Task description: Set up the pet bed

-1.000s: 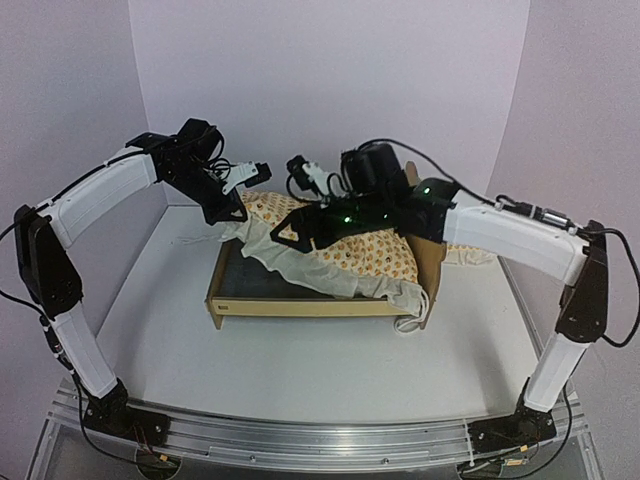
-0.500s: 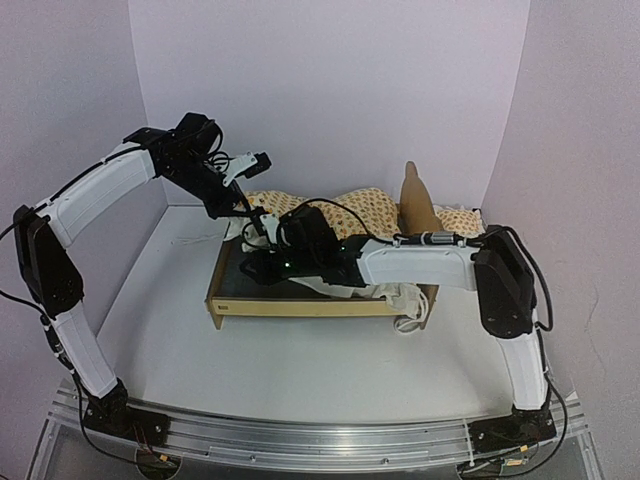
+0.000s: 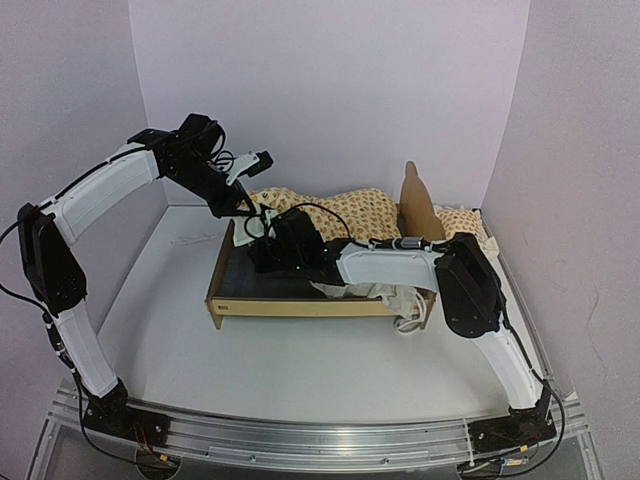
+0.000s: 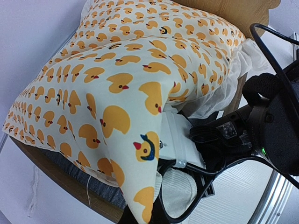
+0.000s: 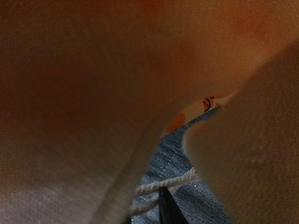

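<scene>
a: the left gripper [image 3: 246, 208] is clamped shut on a corner of the yellow duck-printed, white-ruffled mattress cushion [image 3: 350, 212], holding it lifted over the bed's far left end. the right gripper [image 3: 258, 252] is tucked under that raised cloth; how wide its jaws stand, or whether it has anything, i cannot tell.

b: and the small light plywood pet bed [image 3: 300, 306] with the cloud-shaped headboard?

a: flat on the white table [image 3: 300, 380], headboard to the right, cushion bunched toward it, not lying flat.

b: what worries you?

a: the thin white cord [image 5: 169, 181] on the dark grey fabric base [image 5: 173, 149], right by the right fingertip. if it snags, pulling out could drag the light frame. and if the left lets go too soon, the cushion would drop on the right wrist, bunched.
</scene>
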You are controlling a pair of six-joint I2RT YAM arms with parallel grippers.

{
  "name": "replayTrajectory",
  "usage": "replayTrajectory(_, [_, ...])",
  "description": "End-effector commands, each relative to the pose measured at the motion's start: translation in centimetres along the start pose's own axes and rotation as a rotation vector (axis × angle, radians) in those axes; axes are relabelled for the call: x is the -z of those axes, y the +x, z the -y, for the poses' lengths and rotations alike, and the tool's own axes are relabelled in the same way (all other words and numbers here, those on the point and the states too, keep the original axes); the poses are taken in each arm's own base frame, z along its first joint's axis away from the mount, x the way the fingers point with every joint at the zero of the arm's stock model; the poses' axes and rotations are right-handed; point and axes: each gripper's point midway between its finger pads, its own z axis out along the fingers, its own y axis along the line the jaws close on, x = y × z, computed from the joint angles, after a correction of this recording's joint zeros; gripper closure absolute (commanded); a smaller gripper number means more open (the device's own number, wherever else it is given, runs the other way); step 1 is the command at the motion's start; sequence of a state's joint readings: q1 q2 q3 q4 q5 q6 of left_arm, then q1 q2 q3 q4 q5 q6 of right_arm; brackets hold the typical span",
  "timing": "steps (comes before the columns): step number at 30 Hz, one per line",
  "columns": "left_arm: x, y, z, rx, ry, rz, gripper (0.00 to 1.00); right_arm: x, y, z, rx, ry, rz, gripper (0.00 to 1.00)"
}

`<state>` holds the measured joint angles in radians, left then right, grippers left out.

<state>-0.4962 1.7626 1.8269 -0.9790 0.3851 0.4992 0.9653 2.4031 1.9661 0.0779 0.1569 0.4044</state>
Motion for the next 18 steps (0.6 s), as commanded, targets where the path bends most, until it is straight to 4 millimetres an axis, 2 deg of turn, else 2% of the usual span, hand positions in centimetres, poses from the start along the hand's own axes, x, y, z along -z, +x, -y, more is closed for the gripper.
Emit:
replayTrajectory(1, [1.4,-2.2,-0.1,-0.027,-0.015,0.064,1.00,-0.1,-2.8,0.4,-0.019,0.008,0.084,0.96])
replayTrajectory(2, [1.3,-2.2,-0.3,-0.030,-0.025,0.062,1.00,0.1,-3.0,0.2,-0.014,-0.004,0.080,0.99])
replayTrajectory(4, [1.2,-2.1,-0.9,-0.036,-0.057,0.054,1.00,1.0,-3.0,-0.9,0.007,-0.057,0.056,1.00])
replayTrajectory(6, [1.1,-2.1,-1.6,-0.047,-0.092,0.049,1.00,2.7,-3.1,-2.9,0.034,-0.147,0.014,1.00])
replayTrajectory(9, [1.2,-2.2,-3.2,-0.048,-0.147,0.046,1.00,7.0,-3.5,-6.2,0.070,-0.289,-0.045,1.00])
replayTrajectory(11, [1.2,-2.1,-3.9,-0.040,-0.161,0.046,1.00,10.6,-4.9,-8.4,0.082,-0.372,-0.040,1.00])
replayTrajectory(15, [0.8,-1.6,-4.5,-0.032,-0.165,0.036,1.00,15.4,-6.2,-11.4,0.092,-0.459,-0.033,1.00])
replayTrajectory(18, [0.3,-1.1,-4.5,-0.030,-0.157,0.023,1.00,16.2,-6.6,-12.2,0.052,-0.492,-0.041,1.00])
